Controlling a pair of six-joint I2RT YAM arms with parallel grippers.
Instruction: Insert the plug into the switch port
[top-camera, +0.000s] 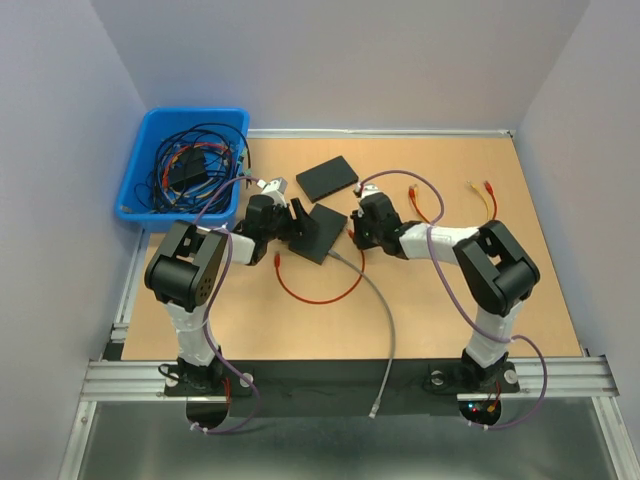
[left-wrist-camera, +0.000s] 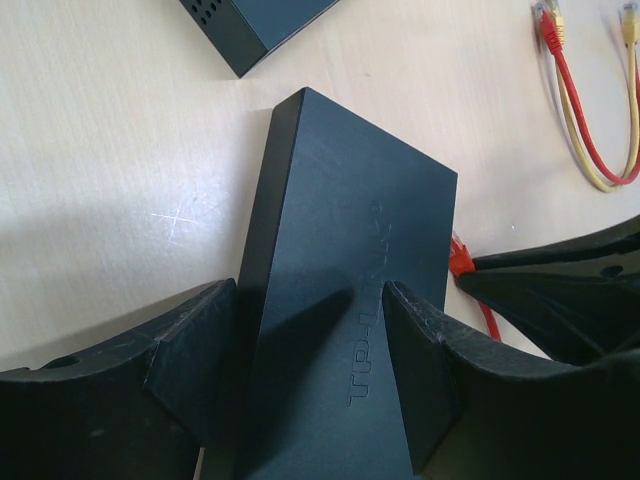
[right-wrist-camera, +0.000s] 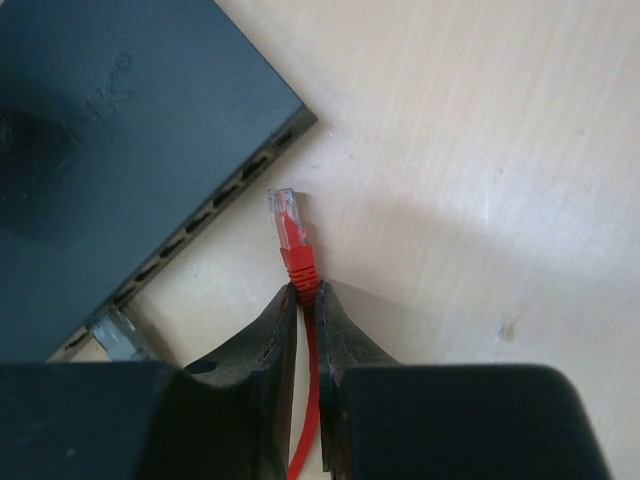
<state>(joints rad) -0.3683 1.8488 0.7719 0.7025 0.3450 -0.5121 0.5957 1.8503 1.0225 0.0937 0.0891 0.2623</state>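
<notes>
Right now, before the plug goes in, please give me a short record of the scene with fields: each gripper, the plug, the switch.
left gripper: part open at the switch, one finger on each side
right gripper: closed on the red cable just behind its plug
plug: not inserted, tip apart from the port row, near the switch's corner
grey plug: at one end of the port row

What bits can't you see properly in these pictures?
Right wrist view: the switch's ports are dark slits; the right gripper, holding the red plug, hides part of the grey plug.
Left wrist view: ports face away, behind the switch body.
Top view: blue bin's cables too tangled and small to separate.
</notes>
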